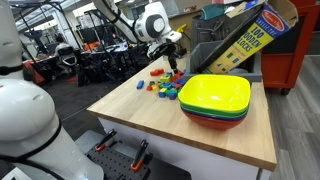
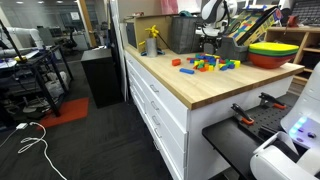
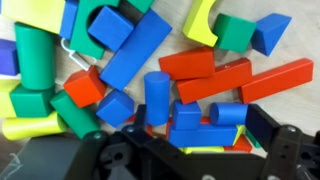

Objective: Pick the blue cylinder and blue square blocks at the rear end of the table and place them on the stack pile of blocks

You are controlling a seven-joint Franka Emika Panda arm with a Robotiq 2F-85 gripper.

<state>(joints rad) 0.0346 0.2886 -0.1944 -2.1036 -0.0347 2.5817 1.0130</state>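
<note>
In an exterior view the gripper hangs low over the pile of blocks on the table; in an exterior view the pile of blocks lies right beneath it; wrist view: fingers wide, empty, a blue cylinder lying on the pile; a sideways drag could dislodge it

The white jointed robot arm is seen reaching forward in both exterior views, bent at the elbow, with the wrist turned down. The black two-finger gripper is held low and pointed downward. In the wrist view its black fingers are shown spread wide apart.
</note>
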